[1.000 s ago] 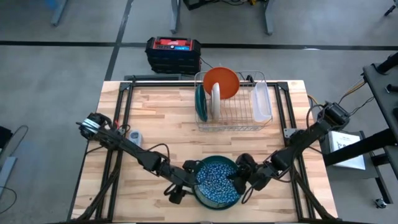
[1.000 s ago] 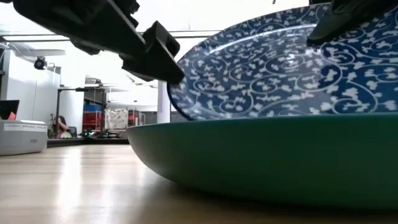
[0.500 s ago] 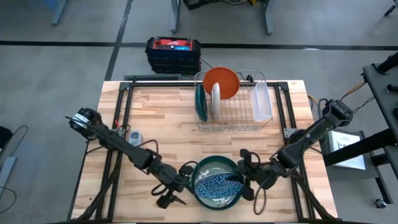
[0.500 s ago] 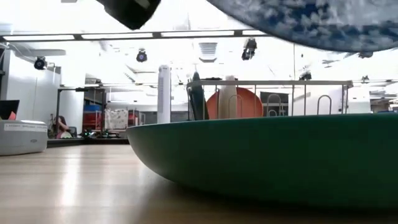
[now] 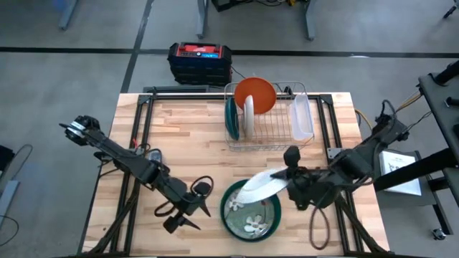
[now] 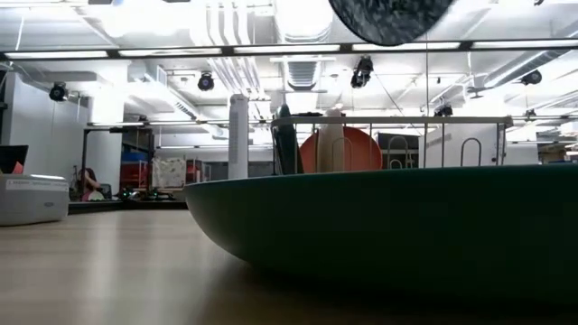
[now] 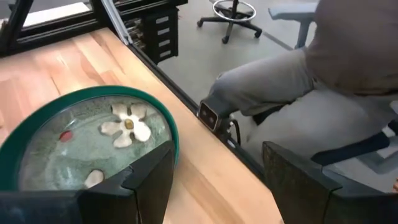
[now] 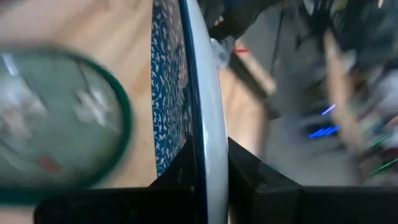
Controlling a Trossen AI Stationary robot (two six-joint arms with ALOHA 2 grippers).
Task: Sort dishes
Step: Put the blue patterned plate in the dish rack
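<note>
Since the earlier frame your right gripper (image 5: 288,179), pinching the blue patterned plate (image 5: 259,186) by its rim, had lifted it off the green bowl (image 5: 250,208) at the worktop's front edge, left gripper (image 5: 185,215) spread beside it; next, I judged, carry it to the wire rack (image 5: 267,118).

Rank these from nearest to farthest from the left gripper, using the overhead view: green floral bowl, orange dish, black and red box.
From the left gripper:
1. Green floral bowl, just beside it at the table's front.
2. Orange dish, in the rack at the back.
3. Black and red box, on the floor behind the table.
</note>
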